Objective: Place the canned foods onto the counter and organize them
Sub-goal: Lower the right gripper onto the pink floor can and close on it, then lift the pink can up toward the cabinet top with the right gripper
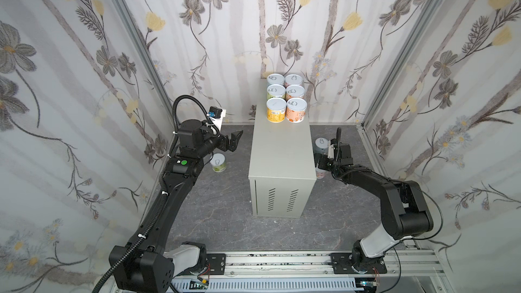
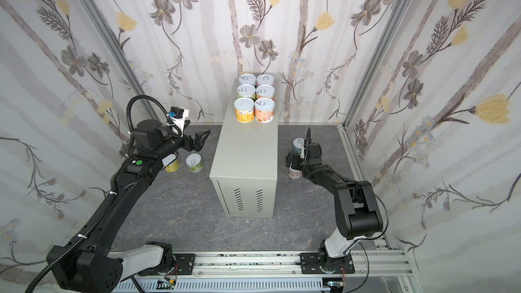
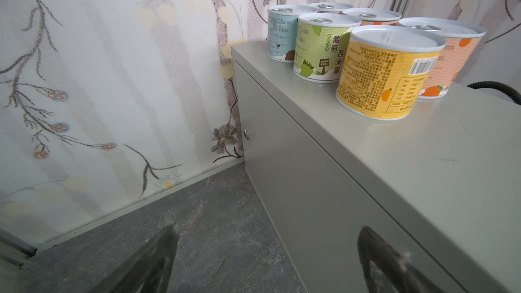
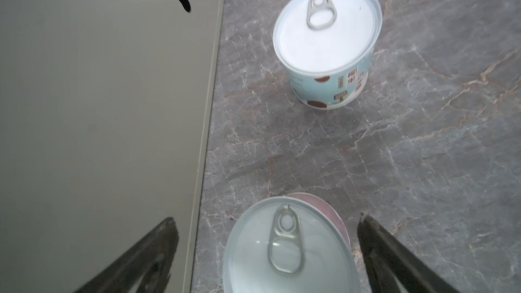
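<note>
- Six canned foods (image 1: 285,97) stand at the worktop's (image 1: 282,147) far end; the green tin (image 3: 321,49) reads "葡萄西米露", the yellow tin (image 3: 386,77) shows a barcode.
- Left claw (image 1: 233,140) spread, empty.
- Right claw (image 4: 266,218) spread over a pink tin (image 4: 284,249) on the floor (image 4: 423,136).

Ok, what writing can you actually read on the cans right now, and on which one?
"葡萄 西米露": large characters on the green can standing on the counter.
Yellow can: barcode and dense fine print, too small to read.
Blue counter can and orange can: small print, unreadable.
Blue floor can: label characters too blurred to read.
</note>
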